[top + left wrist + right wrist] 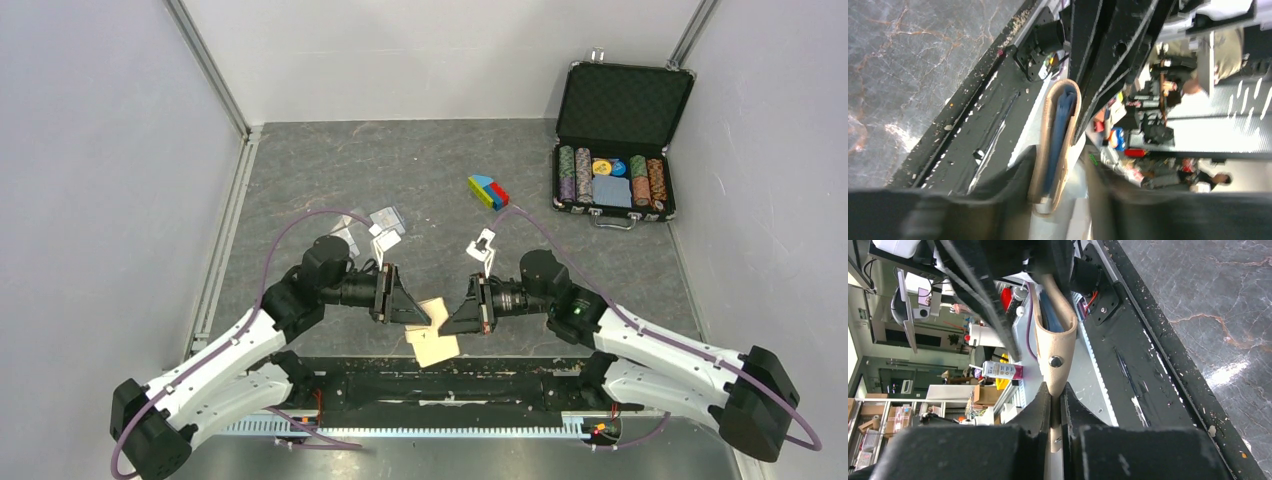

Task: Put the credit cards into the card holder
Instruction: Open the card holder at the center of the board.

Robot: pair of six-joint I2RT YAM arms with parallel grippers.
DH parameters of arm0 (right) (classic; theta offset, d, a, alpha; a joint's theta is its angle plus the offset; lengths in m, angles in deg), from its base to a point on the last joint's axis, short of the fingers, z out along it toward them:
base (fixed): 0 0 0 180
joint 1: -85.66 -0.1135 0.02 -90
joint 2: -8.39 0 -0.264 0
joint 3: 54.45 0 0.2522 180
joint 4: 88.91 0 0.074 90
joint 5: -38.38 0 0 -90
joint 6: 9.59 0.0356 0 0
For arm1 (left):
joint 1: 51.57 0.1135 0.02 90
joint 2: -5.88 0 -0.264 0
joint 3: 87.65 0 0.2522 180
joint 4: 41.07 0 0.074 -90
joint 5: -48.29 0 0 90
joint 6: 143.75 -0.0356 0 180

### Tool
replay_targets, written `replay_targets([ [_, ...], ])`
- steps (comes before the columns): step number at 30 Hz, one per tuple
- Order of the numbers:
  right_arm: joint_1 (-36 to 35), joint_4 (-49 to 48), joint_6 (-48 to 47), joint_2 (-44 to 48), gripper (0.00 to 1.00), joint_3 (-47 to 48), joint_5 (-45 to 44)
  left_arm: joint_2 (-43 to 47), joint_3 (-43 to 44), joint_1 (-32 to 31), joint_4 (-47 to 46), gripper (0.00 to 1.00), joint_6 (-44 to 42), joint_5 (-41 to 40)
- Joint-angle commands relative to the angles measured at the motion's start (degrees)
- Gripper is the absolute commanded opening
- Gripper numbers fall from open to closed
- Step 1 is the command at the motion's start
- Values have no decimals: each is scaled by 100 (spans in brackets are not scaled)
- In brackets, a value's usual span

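The tan card holder (432,332) hangs in the air over the table's near edge, between both grippers. In the left wrist view the card holder (1054,140) shows edge-on, slightly open, with blue inside. It stands between my left gripper's (1058,167) spread fingers, against one finger and a little off the other. My right gripper (1055,395) is shut on the flap of the card holder (1055,342), just below its round snap. In the top view the left gripper (405,305) and the right gripper (458,318) face each other. Two pale credit cards (388,218) (347,237) lie on the table behind the left arm.
An open black poker-chip case (620,150) stands at the back right. A coloured block (488,191) lies left of it. A small white tag (483,243) sits by the right arm. The black base rail (440,385) runs along the near edge.
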Motion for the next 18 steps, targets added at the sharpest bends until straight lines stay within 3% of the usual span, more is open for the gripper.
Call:
replay_targets([
  [1, -21, -67, -111, 236, 0, 37, -306, 124, 102, -34, 139, 65, 105, -524],
  [4, -23, 712, -378, 401, 0, 139, -905, 113, 462, -34, 1284, 80, -191, -1552],
  [6, -21, 1104, -420, 496, 0, 149, -1335, 12, 711, -40, 2064, 80, -277, -2377],
  [9, -20, 1448, -399, 546, 0, 148, -1819, -166, 863, -164, 2534, 78, -192, -2903],
  [18, -21, 1647, -267, 495, 0, 106, -2228, -1367, 1661, -1818, 2929, 72, 287, -4558],
])
